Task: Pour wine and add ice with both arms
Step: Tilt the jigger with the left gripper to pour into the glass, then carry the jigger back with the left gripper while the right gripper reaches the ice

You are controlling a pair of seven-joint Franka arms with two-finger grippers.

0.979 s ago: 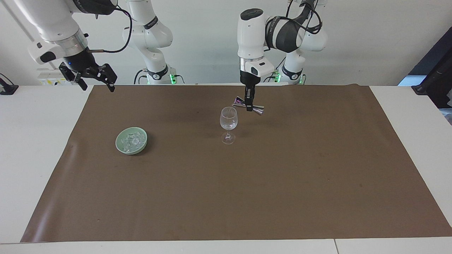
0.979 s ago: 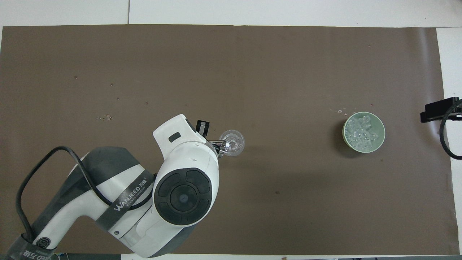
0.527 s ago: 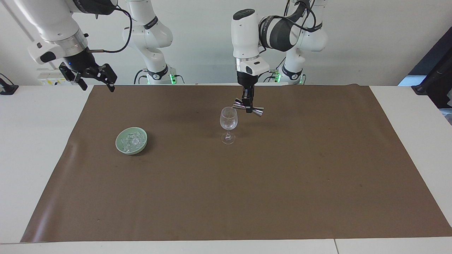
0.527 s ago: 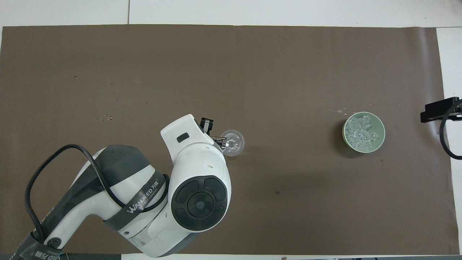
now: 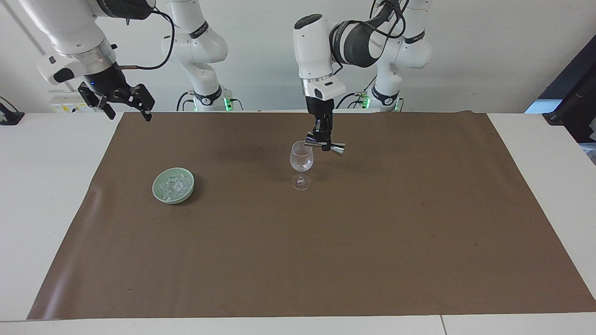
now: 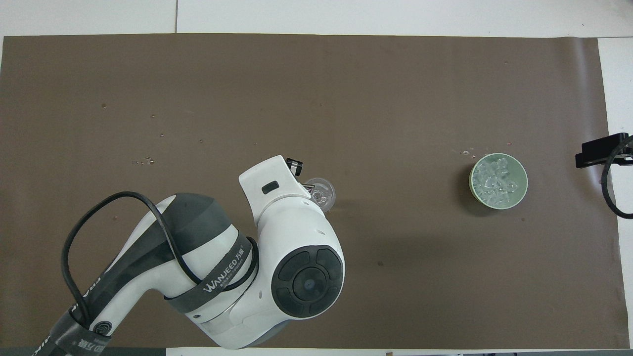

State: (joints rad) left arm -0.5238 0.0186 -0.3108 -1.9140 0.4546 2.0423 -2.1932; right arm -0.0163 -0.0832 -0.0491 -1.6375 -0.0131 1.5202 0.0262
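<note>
Ice (image 5: pixel 172 187) heaped in green bowl (image 5: pixel 159 194); wine glass (image 5: pixel 301 160) holds some clear liquid.

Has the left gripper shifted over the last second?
Yes. The left gripper, shut on the jigger, has tilted a little, and one end of the jigger is still over the rim of the unmoved wine glass.

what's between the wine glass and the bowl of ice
Nothing: only bare brown mat between wine glass and bowl holding ice, clearest in the overhead view.
</note>
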